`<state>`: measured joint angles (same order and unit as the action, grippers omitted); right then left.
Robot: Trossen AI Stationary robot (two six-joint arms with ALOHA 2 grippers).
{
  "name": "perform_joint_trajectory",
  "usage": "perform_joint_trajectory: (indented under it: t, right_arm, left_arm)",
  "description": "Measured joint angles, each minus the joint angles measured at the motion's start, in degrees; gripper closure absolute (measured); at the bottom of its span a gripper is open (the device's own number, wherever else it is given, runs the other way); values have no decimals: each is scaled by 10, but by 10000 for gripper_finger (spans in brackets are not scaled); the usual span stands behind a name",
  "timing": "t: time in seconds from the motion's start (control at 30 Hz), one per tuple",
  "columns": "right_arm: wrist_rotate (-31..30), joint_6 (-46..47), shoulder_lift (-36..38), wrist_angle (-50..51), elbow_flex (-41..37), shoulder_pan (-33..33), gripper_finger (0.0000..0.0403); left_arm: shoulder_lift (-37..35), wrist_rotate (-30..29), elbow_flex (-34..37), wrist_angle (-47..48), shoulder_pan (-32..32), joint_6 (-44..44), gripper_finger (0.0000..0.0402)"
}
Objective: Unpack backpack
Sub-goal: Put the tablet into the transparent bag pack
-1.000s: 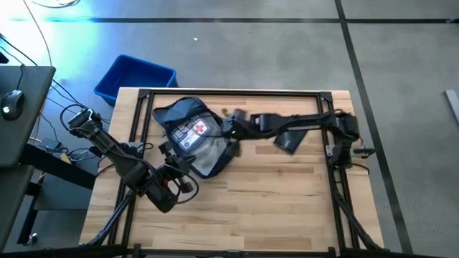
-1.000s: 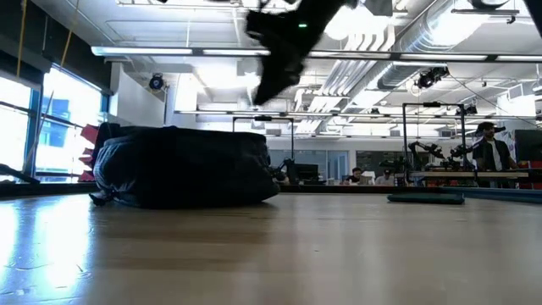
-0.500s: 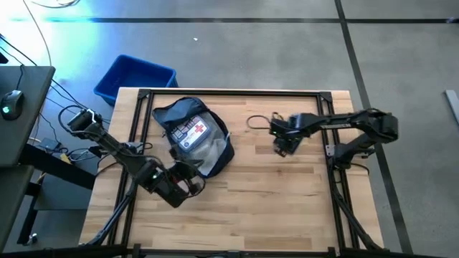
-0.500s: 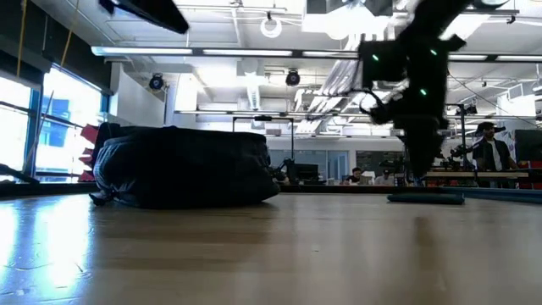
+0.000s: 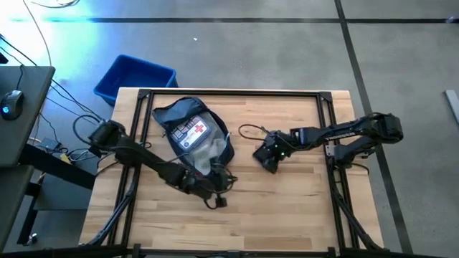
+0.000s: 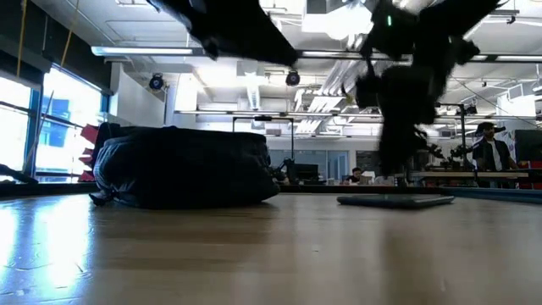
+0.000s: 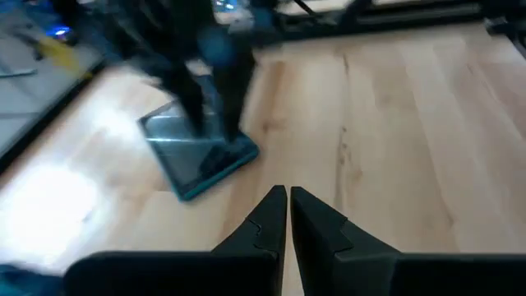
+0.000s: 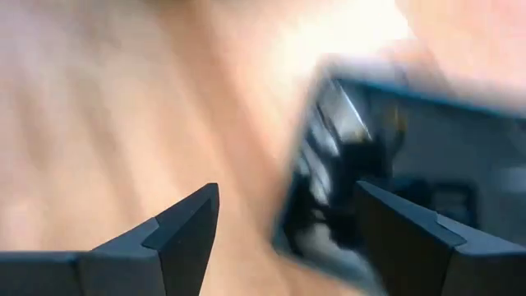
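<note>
Swung out from the near left side of the surface [image 5: 301, 193] toward its middle over the last half second, left pincer [image 5: 219, 201] now well above the table just in front of the backpack [image 5: 193, 135], fingers [image 7: 265, 220] pressed together and gripping nothing; right pincer [image 5: 267, 155] pulled in from farther right and dropped lower. Spread wide with nothing between the fingers, right pincer poised just over a flat dark tablet [image 7: 200, 156] lying on the wood, right of the backpack. Sitting on the far left part of the surface, backpack unzipped with a first-aid kit [image 5: 191, 132] showing inside.
</note>
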<state>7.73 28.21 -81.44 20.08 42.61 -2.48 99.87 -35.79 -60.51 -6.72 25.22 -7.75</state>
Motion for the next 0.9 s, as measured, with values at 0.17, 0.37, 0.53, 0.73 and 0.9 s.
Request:
perform_joint_trajectory:
  t: [0.17, 0.37, 0.53, 0.73, 0.9]
  right_arm:
    - [1, -50, 14, 83, 39, -20, 140]
    - [6, -115, 22, 168, 28, -166, 140]
    - [66, -155, 22, 156, -14, -316, 140]
    - [168, -172, 2, 139, -42, -422, 140]
    - [199, -186, -47, 127, -49, -441, 140]
  left_arm:
    - [61, 53, -26, -13, -13, 7, 402]
    - [133, 107, -57, -43, -38, 54, 402]
    - [183, 125, -89, -46, -72, 105, 402]
    - [231, 159, -120, -44, -129, 153, 402]
    - [252, 209, -124, -44, -160, 140, 402]
